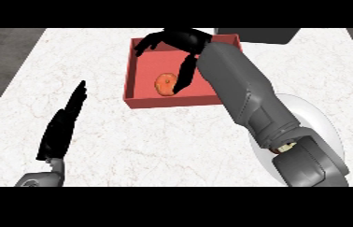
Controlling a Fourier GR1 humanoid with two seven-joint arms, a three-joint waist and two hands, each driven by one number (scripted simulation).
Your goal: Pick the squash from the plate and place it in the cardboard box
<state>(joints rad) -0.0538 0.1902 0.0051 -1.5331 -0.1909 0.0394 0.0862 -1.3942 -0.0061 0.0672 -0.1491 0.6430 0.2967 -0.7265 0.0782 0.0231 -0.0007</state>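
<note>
Orange squash [165, 83]: small and rounded, lying on the floor of the box, a little toward its near wall and closer to the left wall than the right.
Box [172, 101]: reddish, shallow, open-topped, low walls all round (the task calls it cardboard; it reads red here). Landmark for everything below.
Right hand [180, 40]: black, over the box's far side, fingers spread and relaxed, nothing held. One finger [185, 76] reaches down to the squash's right edge; cannot tell whether it touches.
Right forearm [241, 90]: grey, runs from beyond the box's near right corner, crossing over the right wall.
Plate [322, 123]: white, round, on the counter nearer than the box and to its right, largely hidden under the forearm.
Left hand [63, 123]: black, fingers straight and together, pointing up, at rest well to the left of the box and nearer.
Counter [82, 58]: pale marble, under the box on all sides.
</note>
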